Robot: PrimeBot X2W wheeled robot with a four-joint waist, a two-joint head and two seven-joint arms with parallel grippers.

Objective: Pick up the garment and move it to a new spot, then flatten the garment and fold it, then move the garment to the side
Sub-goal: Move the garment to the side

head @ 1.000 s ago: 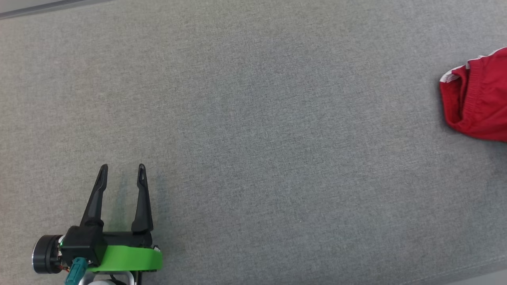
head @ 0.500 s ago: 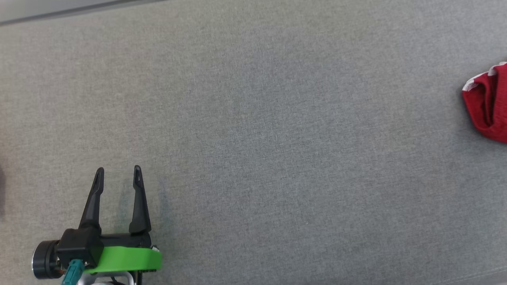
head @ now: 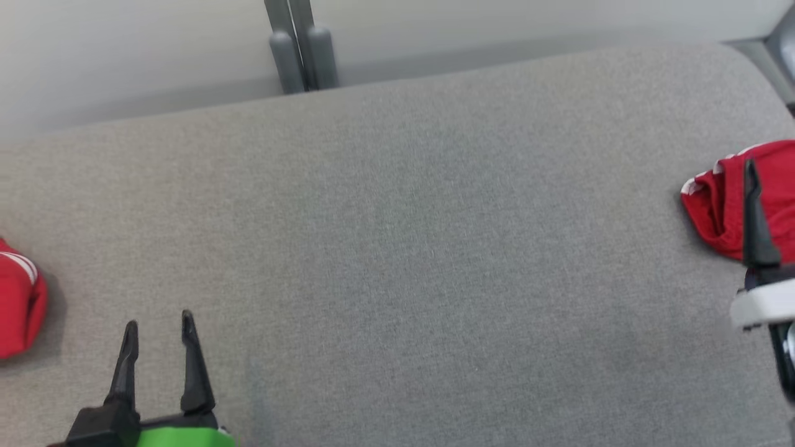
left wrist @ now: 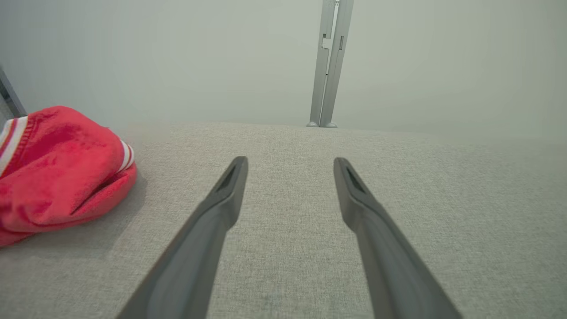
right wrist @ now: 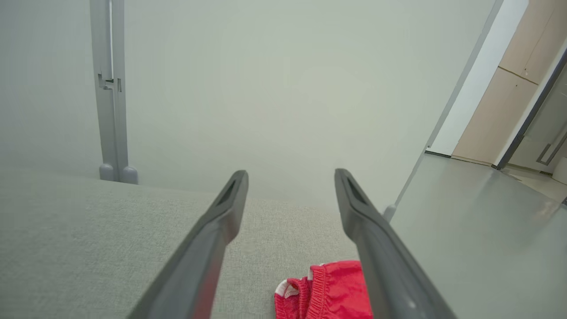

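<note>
Shows the right gripper (right wrist: pixel 290 175) newly sprung apart, empty, above the red garment (right wrist: pixel 328 288) at the right end of the surface (head: pixel 397 248) — left gripper (head: pixel 158 320) also released — set-aside likely finished.

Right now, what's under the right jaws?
A bunched red garment lies on the grey cushion below the open right jaws, not gripped. One finger covers part of it, and the frame cuts the rest; anything beneath the cloth is hidden.
</note>
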